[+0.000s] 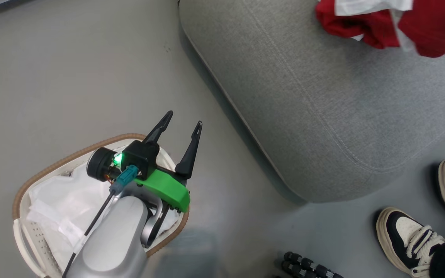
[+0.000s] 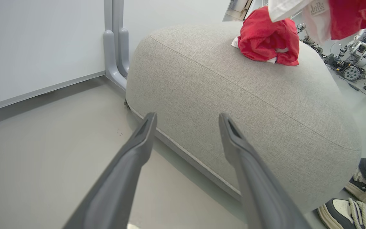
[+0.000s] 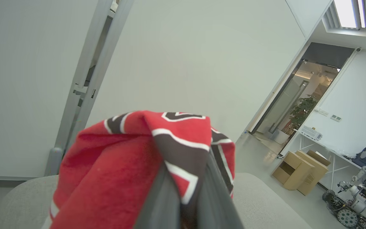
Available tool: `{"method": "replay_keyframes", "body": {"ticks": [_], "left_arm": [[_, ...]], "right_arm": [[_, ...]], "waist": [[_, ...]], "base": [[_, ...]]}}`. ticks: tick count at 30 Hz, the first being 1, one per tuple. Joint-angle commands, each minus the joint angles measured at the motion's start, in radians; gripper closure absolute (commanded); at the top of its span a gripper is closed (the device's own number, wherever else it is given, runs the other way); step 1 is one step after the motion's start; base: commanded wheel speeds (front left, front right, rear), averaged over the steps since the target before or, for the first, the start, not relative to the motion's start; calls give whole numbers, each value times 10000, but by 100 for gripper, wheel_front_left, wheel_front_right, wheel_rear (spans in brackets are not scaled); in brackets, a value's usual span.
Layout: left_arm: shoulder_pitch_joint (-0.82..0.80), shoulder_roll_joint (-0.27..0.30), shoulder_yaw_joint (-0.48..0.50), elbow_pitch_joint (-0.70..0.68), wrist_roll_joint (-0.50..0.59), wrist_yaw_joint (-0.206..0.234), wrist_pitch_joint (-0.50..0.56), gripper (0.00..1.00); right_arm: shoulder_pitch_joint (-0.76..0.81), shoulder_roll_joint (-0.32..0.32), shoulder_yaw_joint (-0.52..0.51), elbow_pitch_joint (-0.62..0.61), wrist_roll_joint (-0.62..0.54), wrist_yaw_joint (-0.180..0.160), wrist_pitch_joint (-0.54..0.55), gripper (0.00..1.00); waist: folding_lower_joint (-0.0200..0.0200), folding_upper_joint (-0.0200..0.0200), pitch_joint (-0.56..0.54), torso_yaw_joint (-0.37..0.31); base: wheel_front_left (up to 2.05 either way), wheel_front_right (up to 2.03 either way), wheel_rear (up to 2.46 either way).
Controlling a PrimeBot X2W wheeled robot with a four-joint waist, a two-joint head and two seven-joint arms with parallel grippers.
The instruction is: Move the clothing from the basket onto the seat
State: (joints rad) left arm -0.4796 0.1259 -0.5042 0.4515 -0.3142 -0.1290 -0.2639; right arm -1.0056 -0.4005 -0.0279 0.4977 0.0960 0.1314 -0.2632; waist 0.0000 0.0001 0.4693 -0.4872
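Left fingers [image 1: 191, 151] spread above basket [image 1: 37, 235], right fingers [image 3: 162, 206] pinching red clothing [image 3: 113, 171] over seat [image 3: 265, 203].

Bright, even, diffuse light falls on the large grey fabric seat [image 1: 323, 116], with a soft shadow along its floor-side edge. High above the seat a white ceiling light panel [image 3: 346, 9] glares. Left of the seat, grey wall posts [image 3: 86, 82] bow with wide-angle distortion.

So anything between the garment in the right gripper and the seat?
Nothing visible. The right gripper is shut on the held garment, which hangs over the seat. A bunched garment lies on the seat close by, so the drop may land partly on it.
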Motion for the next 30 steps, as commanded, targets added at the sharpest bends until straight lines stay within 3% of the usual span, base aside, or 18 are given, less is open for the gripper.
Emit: {"method": "replay_keyframes", "body": {"ticks": [1, 7, 9, 10, 18, 30], "left_arm": [[-248, 105, -2, 0, 68, -27, -7, 0], [-476, 3, 25, 18, 11, -27, -7, 0], [-530, 13, 37, 49, 14, -27, -7, 0], [-554, 23, 57, 61, 12, -27, -7, 0], [-430, -13, 310, 218, 64, -27, -7, 0], [231, -184, 916, 398, 88, -27, -7, 0]], "right_arm": [[-224, -109, -238, 273, -149, -14, -20, 100], [-350, -113, -1740, 1087, -599, -14, -22, 100], [-23, 81, -2207, 1267, -746, -13, -20, 55], [108, 144, -2368, 1338, -840, -14, -20, 2], [1407, 1001, -3336, 1268, -1186, -14, -20, 0], [3864, 2141, -3151, 707, -954, -14, -20, 0]], "waist": [[0, -1, 404, 416], [0, -1, 782, 880], [0, -1, 851, 974], [0, -1, 875, 1004], [0, -1, 795, 1111], [0, -1, 1, 1279]], "base": [[0, 0, 0], [0, 0, 0], [0, 0, 0], [0, 0, 0], [0, 0, 0], [0, 0, 0]]}}
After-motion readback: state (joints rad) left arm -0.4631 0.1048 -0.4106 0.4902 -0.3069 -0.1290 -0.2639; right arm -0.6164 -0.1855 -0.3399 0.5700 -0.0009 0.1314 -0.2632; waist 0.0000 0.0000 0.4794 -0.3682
